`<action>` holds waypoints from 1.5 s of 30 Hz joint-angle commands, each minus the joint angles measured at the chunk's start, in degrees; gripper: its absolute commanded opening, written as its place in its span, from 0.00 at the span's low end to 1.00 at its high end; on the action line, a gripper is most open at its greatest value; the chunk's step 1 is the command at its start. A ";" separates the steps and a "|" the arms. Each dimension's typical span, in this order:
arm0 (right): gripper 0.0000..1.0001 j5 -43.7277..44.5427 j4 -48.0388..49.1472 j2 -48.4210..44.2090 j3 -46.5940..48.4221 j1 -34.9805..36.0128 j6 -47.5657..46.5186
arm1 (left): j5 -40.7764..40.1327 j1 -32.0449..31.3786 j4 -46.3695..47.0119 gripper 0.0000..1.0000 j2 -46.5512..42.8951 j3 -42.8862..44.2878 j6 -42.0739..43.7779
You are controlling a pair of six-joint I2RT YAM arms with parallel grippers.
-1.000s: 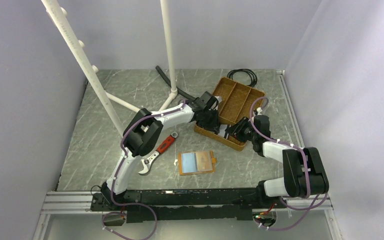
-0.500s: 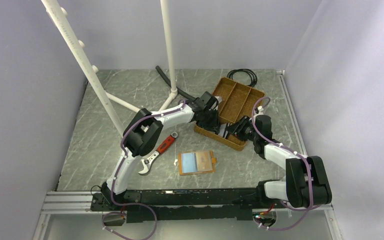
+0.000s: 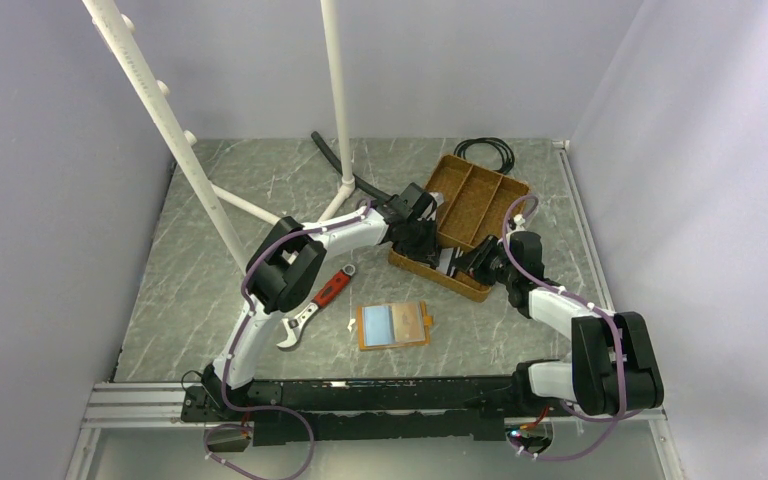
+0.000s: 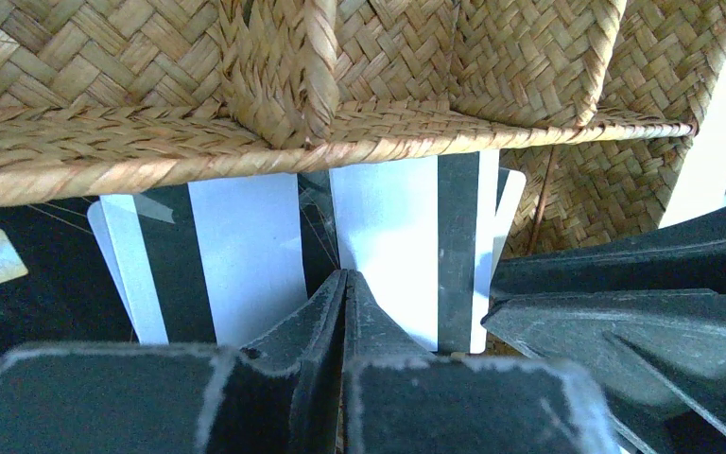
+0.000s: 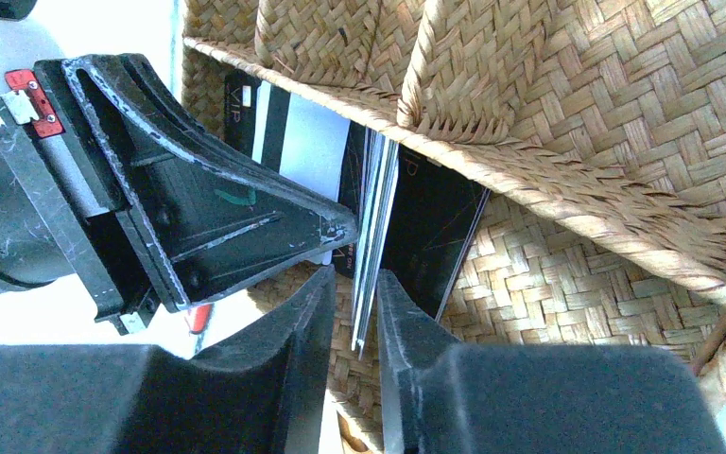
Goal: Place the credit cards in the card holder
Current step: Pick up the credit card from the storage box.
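The left gripper [image 4: 345, 284], clenched empty, is propping the credit cards [image 4: 388, 246] upright so the right gripper [image 5: 354, 279], slightly parted, is straddling them.

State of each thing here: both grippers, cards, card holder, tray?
left gripper: jaws shut, tips by the cards.
right gripper: jaws narrowly apart around a card stack's edge; grip unclear.
credit cards: inside the tray's near compartment.
card holder: open flat on the table, no card visible in it.
tray: holds the cards; far compartments look empty.
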 commanded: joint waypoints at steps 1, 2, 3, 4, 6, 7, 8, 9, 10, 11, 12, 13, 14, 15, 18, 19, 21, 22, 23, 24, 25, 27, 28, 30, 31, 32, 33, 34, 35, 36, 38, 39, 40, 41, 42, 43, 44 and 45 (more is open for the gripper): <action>0.24 -1.02 4.36 -0.12 0.88 -0.09 -0.39 | -2.21 0.16 -5.95 0.09 1.40 -2.29 1.75; 0.23 -1.18 4.87 0.11 0.90 -0.05 -0.21 | -2.13 0.18 -5.87 0.09 1.40 -2.29 1.75; 0.22 -1.30 5.12 0.49 1.06 -0.06 -0.16 | -2.04 0.21 -5.85 0.09 1.34 -2.37 1.75; 0.21 -1.32 5.39 0.88 1.30 -0.06 -0.15 | -1.95 0.17 -5.78 0.09 1.23 -2.44 1.75; 0.20 -0.94 6.70 1.39 1.24 -0.06 -0.23 | -1.81 0.16 -5.61 0.09 1.15 -2.60 1.67; 0.20 -0.56 7.40 1.72 1.19 -0.03 -0.31 | -1.71 0.16 -5.52 0.09 1.14 -2.64 1.66; 0.20 -0.24 7.86 2.41 1.31 -0.03 -0.47 | -1.56 0.17 -5.39 0.09 1.14 -2.64 1.58; 0.21 -0.11 7.89 3.21 1.75 -0.09 -0.76 | -1.38 0.16 -5.27 0.09 1.14 -2.64 1.57; 0.22 -0.21 8.02 4.14 2.15 -0.08 -0.92 | -1.29 0.16 -5.26 0.09 1.07 -2.71 1.61; 0.24 -0.40 8.88 5.00 2.25 -0.02 -0.89 | -1.18 0.16 -5.17 0.09 1.05 -2.73 1.58; 0.26 -0.58 9.76 5.73 2.26 -0.03 -0.67 | -1.23 0.17 -5.15 0.09 1.01 -2.81 1.57; 0.27 -0.76 10.57 6.57 2.30 -0.03 -0.48 | -1.16 0.16 -5.07 0.09 0.97 -2.96 1.57; 0.29 -0.91 11.33 7.32 2.41 -0.02 -0.30 | -1.15 0.16 -5.00 0.09 1.01 -3.08 1.57; 0.30 -1.29 12.04 8.36 2.50 -0.04 0.02 | -1.15 0.16 -5.04 0.09 1.04 -3.08 1.57; 0.36 -2.20 14.48 9.90 2.44 -0.05 0.65 | -0.91 0.16 -4.85 0.09 1.05 -3.17 1.57; 0.37 -2.35 14.98 10.23 2.44 -0.06 0.80 | -0.89 0.16 -4.80 0.09 1.13 -3.10 1.57; 0.39 -3.02 16.19 10.51 2.39 -0.01 1.26 | -0.72 0.16 -4.84 0.09 1.18 -3.00 1.65; 0.41 -3.49 16.70 10.48 2.43 -0.06 1.52 | -0.64 0.16 -4.80 0.09 1.14 -3.00 1.70; 0.42 -3.81 17.00 10.36 2.47 -0.07 1.99 | -0.58 0.16 -4.75 0.09 1.09 -3.04 1.67; 0.42 -4.62 17.75 10.14 2.40 -0.06 2.57 | -0.54 0.16 -4.67 0.09 1.01 -3.14 1.77; 0.41 -5.08 18.08 9.78 2.43 0.00 2.99 | -0.54 0.24 -4.62 0.09 0.87 -3.23 1.80; 0.36 -5.12 17.28 8.46 2.18 0.01 3.54 | -0.49 0.21 -4.79 0.09 0.56 -3.26 1.98; 0.33 -5.08 16.86 7.63 1.98 -0.04 3.62 | -0.53 0.18 -4.87 0.09 0.38 -3.26 2.07; 0.31 -4.46 15.30 5.97 1.76 -0.03 3.35 | -0.62 0.16 -4.99 0.09 0.06 -3.42 2.23; 0.30 -4.22 14.88 5.36 1.66 -0.06 3.24 | -0.58 0.18 -4.85 0.09 -0.06 -3.58 2.20; 0.29 -4.02 14.35 4.85 1.65 -0.06 3.13 | -0.50 0.16 -4.66 0.09 -0.17 -3.73 2.19; 0.29 -3.94 13.91 4.64 1.71 -0.08 2.96 | -0.45 0.20 -4.56 0.09 -0.18 -3.73 2.18; 0.29 -3.83 13.69 4.57 1.73 -0.15 2.85 | -0.40 0.17 -4.53 0.09 -0.05 -3.66 2.19; 0.29 -3.95 13.58 4.68 1.80 -0.02 2.84 | -0.32 0.16 -4.63 0.08 0.05 -3.55 2.31; 0.29 -4.02 13.53 4.94 1.88 -0.05 2.77 | -0.28 0.16 -4.71 0.08 0.13 -3.45 2.30; 0.28 -3.86 13.88 5.61 1.82 -0.11 2.66 | -0.15 0.16 -4.65 0.09 0.09 -3.43 2.36; 0.27 -3.84 14.20 6.06 1.79 -0.11 2.74 | -0.18 0.19 -4.62 0.09 0.04 -3.51 2.36; 0.26 -3.95 14.31 6.59 1.93 -0.10 2.68 | -0.12 0.16 -4.68 0.09 0.00 -3.59 2.43; 0.25 -3.98 14.42 7.17 2.11 -0.15 2.66 | -0.13 0.18 -4.72 0.09 -0.07 -3.56 2.45; 0.22 -4.25 14.73 7.65 2.23 -0.10 2.78 | -0.18 0.16 -4.78 0.09 -0.09 -3.56 2.45; 0.19 -4.46 14.90 8.04 2.37 -0.02 2.83 | -0.18 0.16 -4.87 0.09 -0.09 -3.46 2.52; 0.17 -4.49 14.70 8.20 2.49 -0.09 2.84 | -0.16 0.17 -5.00 0.09 -0.06 -3.36 2.60; 0.14 -4.29 14.06 8.09 2.60 -0.03 2.84 | -0.25 0.18 -5.06 0.09 -0.08 -3.28 2.62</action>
